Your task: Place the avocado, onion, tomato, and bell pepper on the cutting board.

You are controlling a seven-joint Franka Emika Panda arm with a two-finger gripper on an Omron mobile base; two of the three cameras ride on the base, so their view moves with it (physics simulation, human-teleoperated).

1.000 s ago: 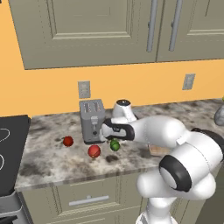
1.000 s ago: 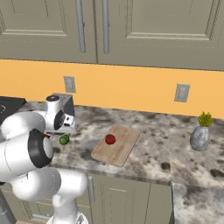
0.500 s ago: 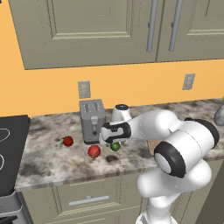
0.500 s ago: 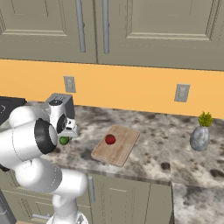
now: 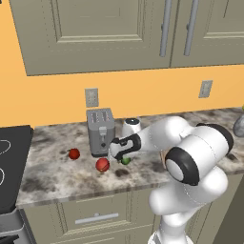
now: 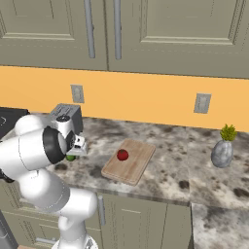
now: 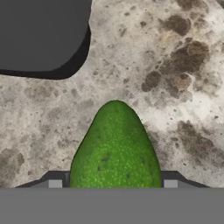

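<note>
Avocado [image 7: 114, 148]: being framed between the two finger tips in the hand view, a pear-shaped bright green fruit with faint dark speckles, lying on the counter [image 5: 57, 174] in front of the toaster [image 5: 100, 131].
Gripper [image 5: 122, 153]: being held low over the avocado, jaws parted to either side of it; whether the fingers are touching the skin cannot be told.
Arm: being reached out from the base across the counter edge, hand turned downward beside the toaster.
Counter: being shown as mottled grey and brown stone, above tan drawers.
Red items [image 5: 102, 165]: two being seen left of the avocado, apart from it.
Cutting board [image 6: 138, 165]: lying well to the right, carrying one red round item [image 6: 122, 154].
Room: orange wall with outlets, grey-green cabinets above, a vase with a plant [image 6: 222, 151] far right.
</note>
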